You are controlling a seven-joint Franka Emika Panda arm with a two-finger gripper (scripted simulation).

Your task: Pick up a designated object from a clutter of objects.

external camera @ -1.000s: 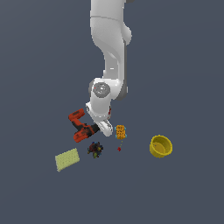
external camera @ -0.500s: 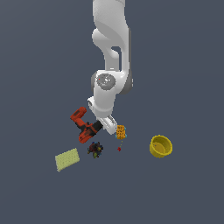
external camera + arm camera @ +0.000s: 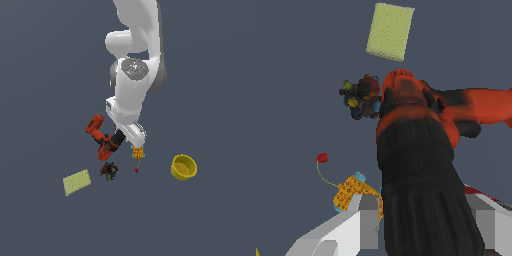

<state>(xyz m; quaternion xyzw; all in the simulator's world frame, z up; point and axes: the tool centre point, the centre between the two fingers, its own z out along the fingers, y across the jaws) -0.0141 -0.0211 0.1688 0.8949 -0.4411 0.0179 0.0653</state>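
Note:
The red-orange and black power drill (image 3: 100, 134) hangs at my gripper (image 3: 119, 139), left of the arm in the exterior view. In the wrist view the drill (image 3: 416, 150) fills the middle, with its black part between my two white fingers (image 3: 358, 215). My gripper (image 3: 423, 207) is shut on it. The other clutter lies below: a yellow-green sponge (image 3: 77, 182) (image 3: 390, 31), a small dark multicoloured thing (image 3: 108, 170) (image 3: 361, 95), an orange-yellow block toy (image 3: 138, 151) (image 3: 353, 192) and a yellow bowl (image 3: 183, 167). I cannot make out the can.
A tiny red ball on a thin string (image 3: 136, 170) (image 3: 322, 158) lies beside the block toy. The ground is a plain dark grey surface. The white arm (image 3: 132, 80) rises above the clutter.
The arm has straightened upward and the gripper has risen a little. The drill has moved up and toward the exterior view's right with it. The other items have stayed put.

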